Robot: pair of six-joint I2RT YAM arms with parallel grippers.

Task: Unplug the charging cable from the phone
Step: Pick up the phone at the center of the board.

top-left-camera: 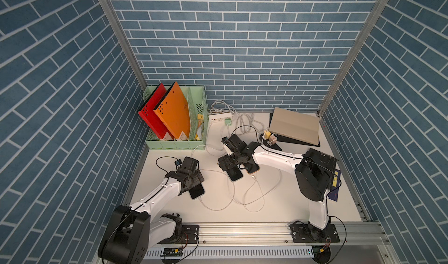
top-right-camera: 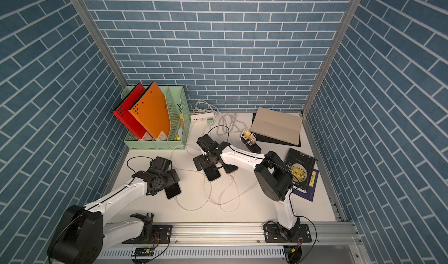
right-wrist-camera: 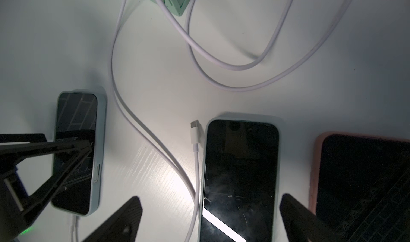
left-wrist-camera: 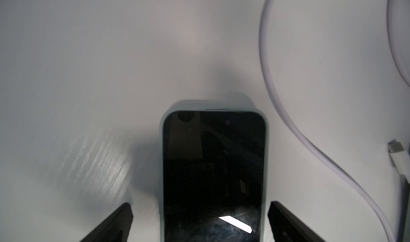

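Evidently the phone (top-left-camera: 197,192) that matters is the pale-cased one lying face up on the desk (top-left-camera: 286,212), leftmost of three. Its charging cable (right-wrist-camera: 74,227) is seated in the end nearest the robot, the plug (top-left-camera: 200,198) showing white against the case. The left gripper (left-wrist-camera: 199,204) stands wide, one finger on either side of this phone with a gap at each edge, clamping nothing. The right gripper (right-wrist-camera: 210,196) is equally wide and empty, straddling the middle phone (right-wrist-camera: 240,174). A loose connector (right-wrist-camera: 194,129) lies beside that phone (a second loose end (top-left-camera: 253,177) sits near the peach-cased phone (right-wrist-camera: 363,185)).

What could go wrong, as I judge it:
- If the left gripper closes lightly or off-centre, the phone may skid or twist when the plug is pulled. It could then come along with the cable instead of releasing.
- The right gripper is well apart from the plug. Reaching across, it could snag the other cables (right-wrist-camera: 235,68) looping between the phones and drag a neighbour.
- Pinching the cord rather than the plug body would strain it.

Several things are hidden:
- The left wrist view cuts off the plugged end.
- Both top views bury the fingertips under the wrists.
- I cannot tell whether the left fingers touch the desk.
- The middle phone's lower end is out of frame, so its port is unconfirmed.
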